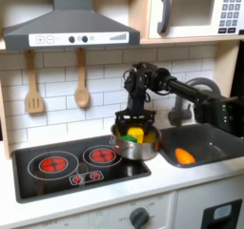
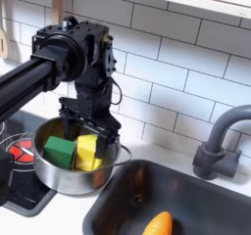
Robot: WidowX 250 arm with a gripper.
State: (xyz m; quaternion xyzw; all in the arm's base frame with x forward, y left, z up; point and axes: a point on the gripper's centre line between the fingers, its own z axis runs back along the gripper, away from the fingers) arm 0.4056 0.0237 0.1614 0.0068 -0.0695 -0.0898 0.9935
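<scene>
A silver pot (image 1: 134,147) (image 2: 61,180) stands on the right side of the black stove top, holding a green block (image 2: 59,151) and a yellow block (image 2: 88,151). My black gripper (image 1: 132,121) (image 2: 91,123) hangs straight down over the pot's back half, just above the yellow block (image 1: 135,135). Its fingers (image 2: 114,123) stand apart, open, with nothing gripped between them. Whether the fingertips touch the yellow block I cannot tell. An orange carrot-like toy (image 1: 184,156) (image 2: 157,223) lies in the dark sink to the right of the pot in both exterior views.
The stove (image 1: 67,164) has two red burners. A wooden spatula (image 1: 33,85) and spoon (image 1: 82,80) hang on the tiled wall. The grey faucet (image 2: 221,141) rises behind the sink (image 1: 205,139). A range hood (image 1: 67,28) and microwave (image 1: 195,9) sit overhead.
</scene>
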